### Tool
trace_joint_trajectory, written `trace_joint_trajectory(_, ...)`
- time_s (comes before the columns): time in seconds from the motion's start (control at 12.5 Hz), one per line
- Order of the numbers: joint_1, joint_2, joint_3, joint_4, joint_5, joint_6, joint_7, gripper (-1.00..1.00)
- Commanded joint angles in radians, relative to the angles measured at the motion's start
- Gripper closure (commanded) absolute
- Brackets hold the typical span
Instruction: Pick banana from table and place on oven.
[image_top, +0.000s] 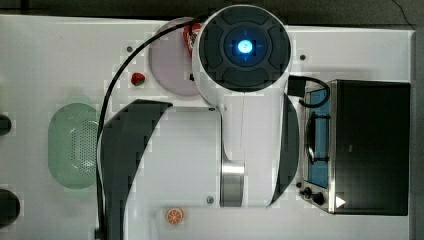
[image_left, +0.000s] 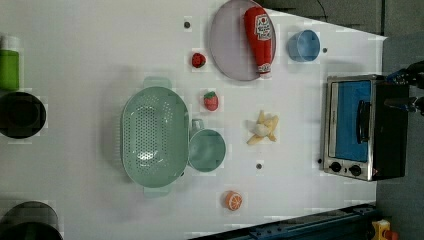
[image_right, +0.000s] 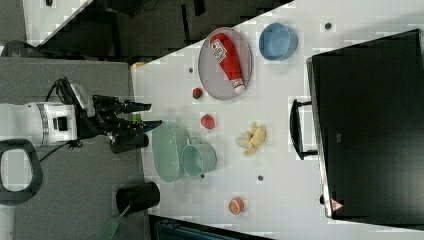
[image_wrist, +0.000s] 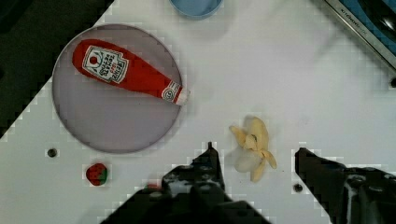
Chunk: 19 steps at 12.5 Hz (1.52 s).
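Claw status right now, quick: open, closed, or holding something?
Claw: open and empty; the banana lies on the table between its fingers in the wrist view, not gripped.

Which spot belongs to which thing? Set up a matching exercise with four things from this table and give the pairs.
Things:
1. ketchup bottle
2. banana
3. orange slice
4. teal cup

Places:
A. beside the green colander
B. lying on the grey plate
C. on the bare table, in front of the oven door
D. alone near the table's edge at the left view's bottom

Pairs: 1-B, 2-C, 3-D, 4-A
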Motion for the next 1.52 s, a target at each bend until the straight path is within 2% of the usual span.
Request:
trace_joint_trajectory(0.08,-0.027,-0.466,0.011,-0.274,0.002,-0.183,-0.024,-0.59)
trace_joint_trajectory(0.24,-0.027,-0.465,0.01,-0.274,0.002,-0.182,-0.024,-0.99)
trace_joint_trajectory(0.48,-0.027,-0.439,0.014,-0.282,0.002,-0.179,-0.024,-1.0)
trace_joint_trajectory(0.8,-0.027,-0.298,0.022,-0.318,0.002,-0.082,-0.024,-1.0)
trace_joint_trajectory(1.2,-0.026,-0.086,0.028,-0.38,0.002,0.192,-0.024,-1.0)
trace_joint_trajectory(1.52,-0.025,0.036,0.029,-0.496,0.002,0.445,-0.024,-1.0)
